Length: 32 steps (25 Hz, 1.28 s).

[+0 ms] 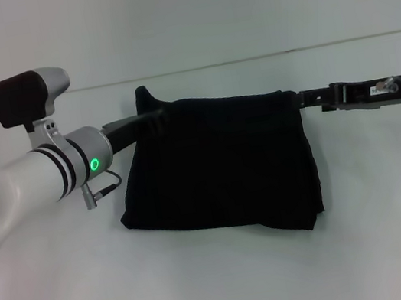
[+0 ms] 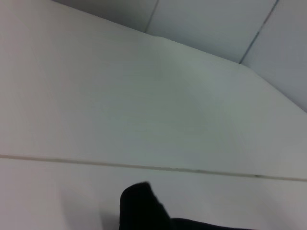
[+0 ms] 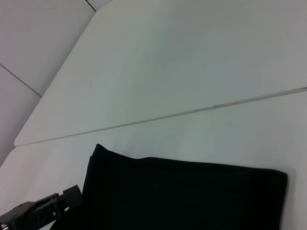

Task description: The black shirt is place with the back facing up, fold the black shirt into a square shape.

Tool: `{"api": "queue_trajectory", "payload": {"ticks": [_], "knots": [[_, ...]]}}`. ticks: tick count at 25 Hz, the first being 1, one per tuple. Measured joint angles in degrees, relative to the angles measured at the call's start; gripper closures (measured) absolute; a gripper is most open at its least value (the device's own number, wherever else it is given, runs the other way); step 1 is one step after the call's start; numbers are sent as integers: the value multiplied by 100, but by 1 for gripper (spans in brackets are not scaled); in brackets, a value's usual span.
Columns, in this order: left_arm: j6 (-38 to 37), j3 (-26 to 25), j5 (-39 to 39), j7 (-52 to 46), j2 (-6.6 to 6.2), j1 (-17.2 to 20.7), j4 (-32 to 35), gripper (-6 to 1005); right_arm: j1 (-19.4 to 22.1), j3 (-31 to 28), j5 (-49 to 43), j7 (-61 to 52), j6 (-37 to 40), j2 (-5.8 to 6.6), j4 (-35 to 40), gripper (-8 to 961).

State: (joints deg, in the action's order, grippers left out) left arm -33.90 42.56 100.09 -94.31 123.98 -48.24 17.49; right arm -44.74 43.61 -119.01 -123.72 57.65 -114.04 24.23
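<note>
The black shirt [image 1: 219, 166] lies as a folded sheet in the middle of the head view. Its upper edge lies between my two grippers and its lower edge rests on the white table [image 1: 224, 285]. My left gripper [image 1: 154, 118] is shut on the upper left corner, where a point of cloth sticks up. At the upper right corner my right gripper [image 1: 294, 100] is open. The left wrist view shows only that cloth point of the black shirt [image 2: 141, 208]. In the right wrist view, the black shirt [image 3: 182, 191] has the left gripper [image 3: 43, 211] at its far end.
The white table fills all views, with a seam line [image 1: 247, 59] running across behind the shirt. A pale wall [image 1: 177, 14] rises beyond it. My left arm's white forearm [image 1: 42, 178] reaches in low over the table's left side.
</note>
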Motion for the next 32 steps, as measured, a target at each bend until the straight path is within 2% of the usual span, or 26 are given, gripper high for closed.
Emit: {"api": "queue_trajectory", "payload": {"ticks": [3, 6, 14, 16, 26, 32], "knots": [[117, -14, -8, 0, -4, -1, 0, 968, -37, 45, 0, -2, 1, -24, -49, 84], [258, -21, -8, 0, -11, 36, 72, 757, -74, 110, 0, -3, 1, -53, -67, 87], [183, -38, -8, -316, -33, 402, 544, 402, -118, 155, 4, -12, 72, -132, -76, 95], [114, -38, -8, -358, -38, 479, 626, 325, -133, 156, 10, -15, 97, -161, -92, 161], [-8, -34, 35, -369, -41, 539, 666, 328, -234, 126, 41, -79, -64, -236, -238, 509], [-109, -38, 32, -369, -49, 585, 668, 330, -231, 92, 66, 8, -137, -323, -171, 698]]}}
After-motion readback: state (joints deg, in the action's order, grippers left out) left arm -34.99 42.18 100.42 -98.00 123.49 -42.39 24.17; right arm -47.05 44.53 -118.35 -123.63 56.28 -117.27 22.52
